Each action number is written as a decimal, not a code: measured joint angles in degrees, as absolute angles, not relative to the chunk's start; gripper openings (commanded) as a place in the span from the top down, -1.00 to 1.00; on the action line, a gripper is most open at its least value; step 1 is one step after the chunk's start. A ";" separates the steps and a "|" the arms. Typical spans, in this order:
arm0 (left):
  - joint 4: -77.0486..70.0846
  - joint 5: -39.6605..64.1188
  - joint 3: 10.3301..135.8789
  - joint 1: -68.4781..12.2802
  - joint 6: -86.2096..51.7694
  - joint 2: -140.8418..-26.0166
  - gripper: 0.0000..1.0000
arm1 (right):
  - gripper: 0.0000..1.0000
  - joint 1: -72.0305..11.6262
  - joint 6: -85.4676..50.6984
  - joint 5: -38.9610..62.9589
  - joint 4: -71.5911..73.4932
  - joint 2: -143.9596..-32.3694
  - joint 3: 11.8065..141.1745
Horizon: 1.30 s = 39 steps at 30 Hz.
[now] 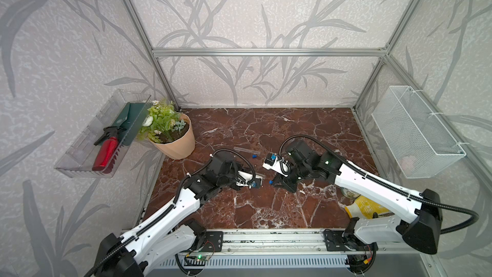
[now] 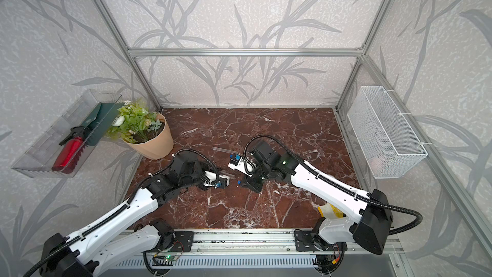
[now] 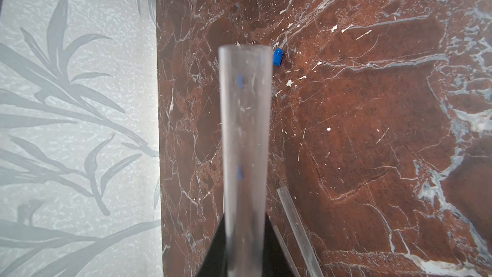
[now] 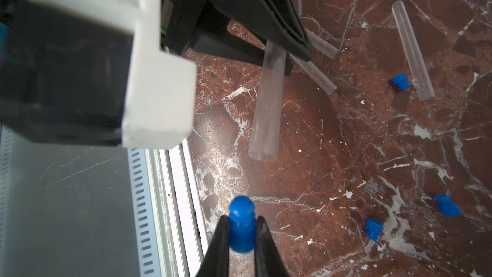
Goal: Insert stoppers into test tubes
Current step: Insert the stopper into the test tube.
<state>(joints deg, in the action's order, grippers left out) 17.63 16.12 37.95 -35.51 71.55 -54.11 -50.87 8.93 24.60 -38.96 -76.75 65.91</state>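
Top views: potted plant (image 1: pixel 170 134), wire basket (image 1: pixel 415 131) and yellow bottle (image 1: pixel 364 206) ring the marble table (image 1: pixel 266 129); the bottle lies partly under the right arm.

Left wrist: left gripper (image 3: pixel 245 225) clamped on held tube (image 3: pixel 245 129); loose stopper (image 3: pixel 277 56) on the table, seen beside its mouth.

Right wrist: right gripper (image 4: pixel 241 225) pinching held stopper (image 4: pixel 241 209), apart from the tube mouth. Three loose tubes (image 4: pixel 412 49) and three loose stoppers (image 4: pixel 373 229) lie scattered on the table.

The counter (image 1: pixel 266 209) looks like red-brown stone with white cracks, smooth and shiny. The test tube (image 3: pixel 245 129) in the left tool (image 3: pixel 245 219) is clear but a bit cloudy. The stopper (image 4: pixel 241 231) pinched in the right tool (image 4: pixel 242 221) is blue, smooth and rubbery. Both tools are dull black plastic. At the right edge of a top view hangs a white wire basket (image 1: pixel 415 129). The frame bars (image 1: pixel 266 52) are silvery metal.
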 measured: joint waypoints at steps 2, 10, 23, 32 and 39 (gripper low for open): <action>17.32 15.97 37.76 -35.81 72.07 -54.11 1.00 | 0.84 -51.13 8.49 24.58 -38.61 -77.30 66.15; 17.08 15.00 37.32 -36.53 73.87 -54.11 1.00 | 0.84 -51.59 7.27 24.53 -36.49 -78.00 66.43; 16.12 13.54 37.21 -37.06 74.85 -54.26 1.00 | 0.84 -51.66 8.56 24.05 -36.58 -79.55 66.92; 15.81 13.91 36.88 -37.80 75.11 -54.26 1.00 | 0.85 -51.66 9.06 22.55 -37.50 -79.77 67.13; 15.81 13.47 36.80 -38.28 75.85 -54.26 1.00 | 0.85 -51.70 9.28 22.55 -38.04 -80.53 67.72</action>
